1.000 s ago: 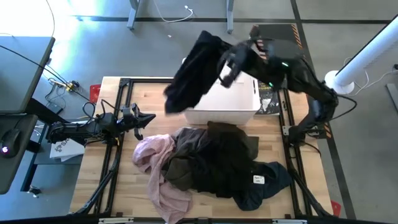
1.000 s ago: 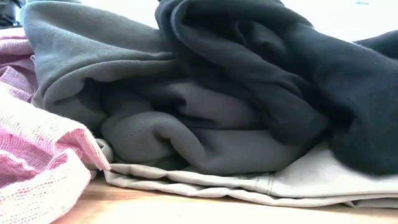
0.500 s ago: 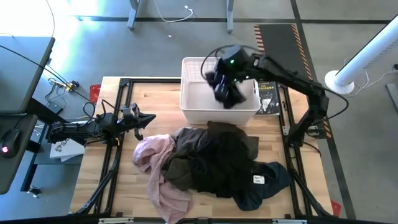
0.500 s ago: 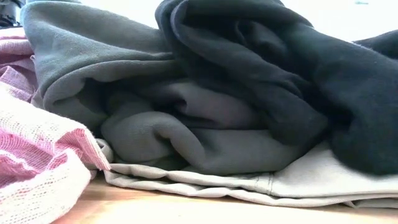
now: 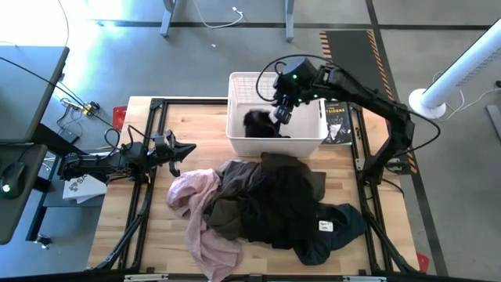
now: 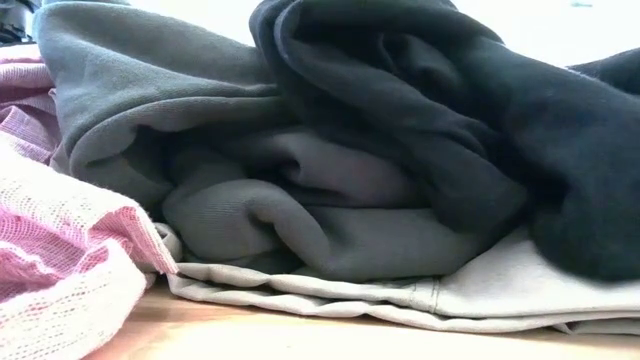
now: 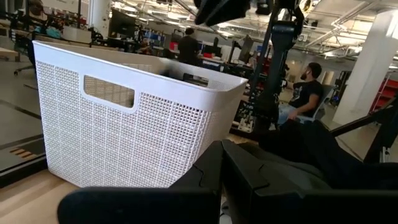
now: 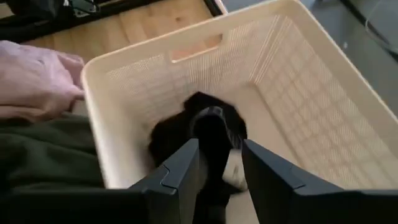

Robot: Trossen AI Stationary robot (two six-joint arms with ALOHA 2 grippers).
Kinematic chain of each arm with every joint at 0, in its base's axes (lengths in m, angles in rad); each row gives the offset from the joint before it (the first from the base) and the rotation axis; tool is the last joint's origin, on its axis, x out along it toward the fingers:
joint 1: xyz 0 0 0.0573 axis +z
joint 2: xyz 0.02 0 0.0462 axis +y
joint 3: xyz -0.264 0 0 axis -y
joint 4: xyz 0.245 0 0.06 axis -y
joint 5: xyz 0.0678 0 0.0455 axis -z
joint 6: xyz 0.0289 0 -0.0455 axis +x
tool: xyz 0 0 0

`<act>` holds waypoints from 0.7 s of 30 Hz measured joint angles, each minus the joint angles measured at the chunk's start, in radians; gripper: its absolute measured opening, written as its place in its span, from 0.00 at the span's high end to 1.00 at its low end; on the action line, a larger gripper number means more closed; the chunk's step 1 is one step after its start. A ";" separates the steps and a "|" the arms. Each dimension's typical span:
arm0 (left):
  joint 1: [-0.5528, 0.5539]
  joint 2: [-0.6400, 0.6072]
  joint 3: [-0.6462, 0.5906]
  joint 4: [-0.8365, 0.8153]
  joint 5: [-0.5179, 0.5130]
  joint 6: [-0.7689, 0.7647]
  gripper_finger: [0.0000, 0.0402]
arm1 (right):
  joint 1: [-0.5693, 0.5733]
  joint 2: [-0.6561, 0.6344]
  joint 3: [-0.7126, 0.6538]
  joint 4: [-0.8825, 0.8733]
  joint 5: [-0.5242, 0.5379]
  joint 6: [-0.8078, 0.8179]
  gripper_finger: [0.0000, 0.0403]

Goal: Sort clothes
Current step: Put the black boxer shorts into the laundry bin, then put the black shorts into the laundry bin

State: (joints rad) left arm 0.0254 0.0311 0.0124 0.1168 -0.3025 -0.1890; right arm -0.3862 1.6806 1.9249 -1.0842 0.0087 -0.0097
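My right gripper is over the white lattice basket, opening above a black garment that lies bunched inside it. The other clothes lie heaped on the table's near half: a light pink one, a dark olive-brown one, a black one and, under them in the low view, a beige-khaki one. My left gripper is shut and empty at the table's left, level with the basket's near wall. My right gripper holds its two fingers apart above the black garment. It comes from above, slanting down into the basket. The garment lies heaped on the basket's floor below the fingers.
A dark blue garment lies at the heap's near right. A dark book or box lies right of the basket. Bare wood shows left of the basket. People sit in the room beyond the table.
My right gripper has carried the black garment from beyond the basket's far edge to over the basket and gone down. The garment, which hung spread out and clear, is now bunched inside the basket. The heap has kept still.
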 joint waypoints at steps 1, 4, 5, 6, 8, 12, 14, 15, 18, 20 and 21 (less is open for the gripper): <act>0.000 0.000 0.000 0.000 0.001 0.000 0.99 | 0.006 0.000 0.018 -0.038 -0.006 0.016 0.70; 0.000 0.000 0.000 -0.001 0.002 0.000 0.99 | 0.060 -0.009 0.040 -0.158 -0.043 0.038 0.70; 0.000 0.000 0.000 0.000 0.002 0.000 0.99 | 0.095 -0.010 0.039 -0.190 -0.056 0.038 0.70; 0.000 0.000 0.000 -0.001 0.002 0.000 0.99 | 0.138 -0.012 0.031 -0.207 -0.065 0.038 0.70; 0.000 0.000 0.000 -0.001 0.003 0.000 0.99 | 0.244 -0.012 -0.007 -0.212 -0.070 0.039 0.70; 0.000 0.000 0.000 -0.007 0.005 -0.001 0.99 | 0.475 -0.012 -0.130 -0.125 -0.071 0.005 0.70; 0.000 0.000 0.000 -0.009 0.005 -0.016 0.99 | 0.582 -0.012 -0.202 -0.084 -0.061 -0.006 0.70; 0.000 0.000 0.000 -0.009 0.005 -0.019 0.99 | 0.626 -0.012 -0.236 -0.057 -0.037 0.017 0.70; 0.000 0.000 0.000 -0.009 0.005 -0.028 0.99 | 0.727 -0.012 -0.319 0.004 0.057 0.144 0.70; 0.000 0.000 0.000 -0.009 0.004 -0.035 0.99 | 0.778 -0.012 -0.364 0.010 0.098 0.251 0.70; 0.000 0.000 0.000 -0.009 0.004 -0.035 0.99 | 0.801 -0.012 -0.384 0.009 0.111 0.300 0.70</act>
State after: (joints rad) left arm 0.0256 0.0311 0.0124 0.1074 -0.2981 -0.2241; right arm 0.4150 1.6688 1.5406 -1.0757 0.1192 0.2899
